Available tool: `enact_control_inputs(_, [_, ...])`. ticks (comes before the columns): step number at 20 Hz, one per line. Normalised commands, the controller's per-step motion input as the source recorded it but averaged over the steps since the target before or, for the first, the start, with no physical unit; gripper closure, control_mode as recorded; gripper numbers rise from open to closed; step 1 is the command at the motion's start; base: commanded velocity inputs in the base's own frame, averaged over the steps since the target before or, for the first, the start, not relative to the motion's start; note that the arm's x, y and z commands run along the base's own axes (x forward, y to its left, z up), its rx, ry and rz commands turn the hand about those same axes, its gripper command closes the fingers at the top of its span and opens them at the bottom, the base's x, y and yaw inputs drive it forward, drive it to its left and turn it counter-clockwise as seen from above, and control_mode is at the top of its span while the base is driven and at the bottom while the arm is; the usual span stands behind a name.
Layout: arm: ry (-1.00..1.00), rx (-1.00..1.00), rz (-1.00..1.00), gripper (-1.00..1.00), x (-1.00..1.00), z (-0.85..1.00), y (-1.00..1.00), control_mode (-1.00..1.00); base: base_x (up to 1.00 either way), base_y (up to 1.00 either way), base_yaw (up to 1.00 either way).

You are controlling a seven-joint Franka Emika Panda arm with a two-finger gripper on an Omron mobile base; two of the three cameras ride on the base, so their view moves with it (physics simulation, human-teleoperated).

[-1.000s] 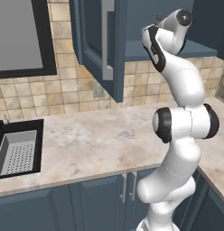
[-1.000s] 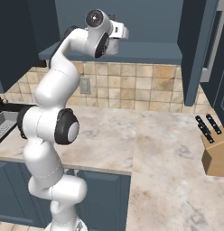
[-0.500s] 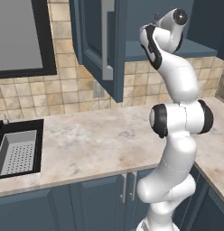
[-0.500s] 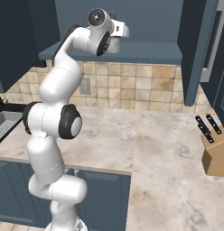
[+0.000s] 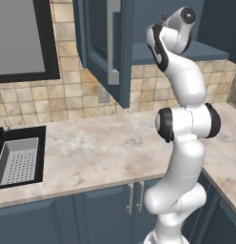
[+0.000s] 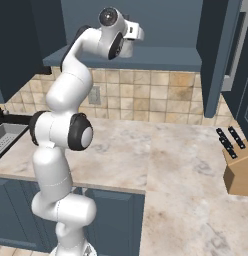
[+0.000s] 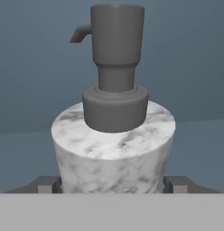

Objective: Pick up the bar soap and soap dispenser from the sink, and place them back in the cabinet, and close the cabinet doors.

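Observation:
In the hand view the soap dispenser (image 7: 113,135), a marbled white-grey bottle with a dark pump top, stands upright between my fingertips (image 7: 45,184). My gripper (image 7: 113,185) is shut on its body, both tips against its sides. Behind it is the blue inside of the cabinet. From the base views my hand (image 5: 163,25) (image 6: 130,36) is raised at the cabinet shelf (image 5: 208,49) (image 6: 161,57). Both cabinet doors (image 5: 103,52) (image 6: 216,50) stand open. At the far left lies the sink (image 5: 41,157) with its grey tray (image 5: 17,162). The bar soap is out of view.
A knife block (image 6: 238,167) stands on the marble counter (image 6: 176,160) at the right. The left door's silver handle (image 5: 113,43) hangs close to my upper arm. A dark-framed window (image 5: 24,43) is above the sink.
My arm has shifted slightly toward the cabinet shelf with the dispenser still in the grip. The jaws have not changed.

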Motion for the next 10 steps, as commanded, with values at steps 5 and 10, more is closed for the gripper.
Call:
enact_control_inputs(5, [0.00,0.00,0.00,1.00,0.00,0.00,0.00,-1.00,0.00,0.00,0.00])
enact_control_inputs(10, [0.00,0.00,0.00,-1.00,0.00,0.00,0.00,-1.00,0.00,0.00,0.00])
